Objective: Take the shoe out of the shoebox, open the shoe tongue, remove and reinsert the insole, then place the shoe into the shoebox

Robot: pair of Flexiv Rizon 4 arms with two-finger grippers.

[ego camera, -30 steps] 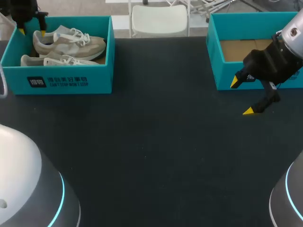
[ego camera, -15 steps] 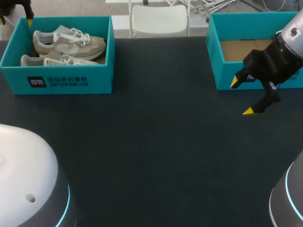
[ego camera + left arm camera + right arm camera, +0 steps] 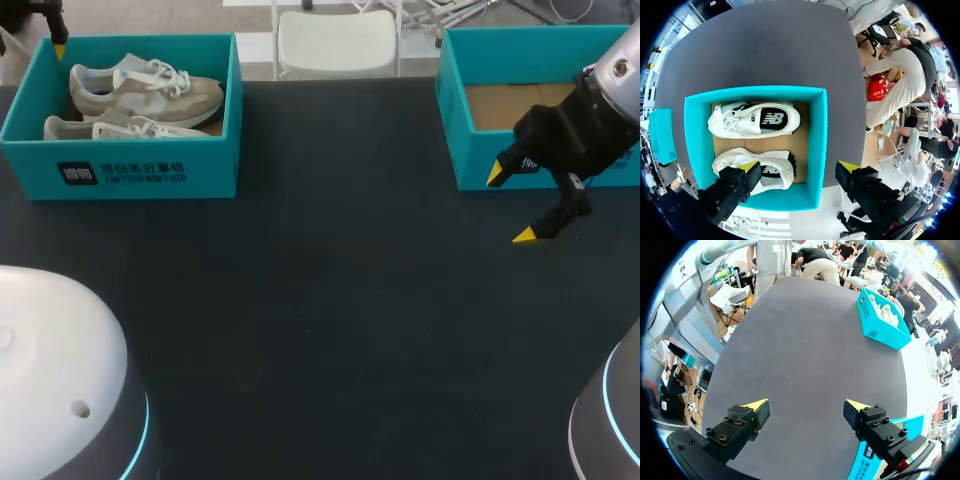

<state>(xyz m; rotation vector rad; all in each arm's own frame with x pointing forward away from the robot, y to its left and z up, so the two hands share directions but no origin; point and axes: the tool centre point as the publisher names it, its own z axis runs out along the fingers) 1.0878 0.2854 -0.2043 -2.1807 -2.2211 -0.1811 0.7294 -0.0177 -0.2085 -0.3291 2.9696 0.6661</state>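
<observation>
At upper left, two sneakers (image 3: 150,92) are lying in the teal shoebox (image 3: 120,175), long axes running left-right; the left gripper (image 3: 799,167) is hovering open above its far corner, much nearer than the open right gripper (image 3: 510,205)

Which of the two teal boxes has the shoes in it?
The teal box at the table's left: both shoes lie in it. The box at the right shows only its bare brown floor.

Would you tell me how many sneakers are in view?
2: far beige sneaker and near beige sneaker, side by side in the teal cardboard shoebox at the left; none seen elsewhere.
</observation>
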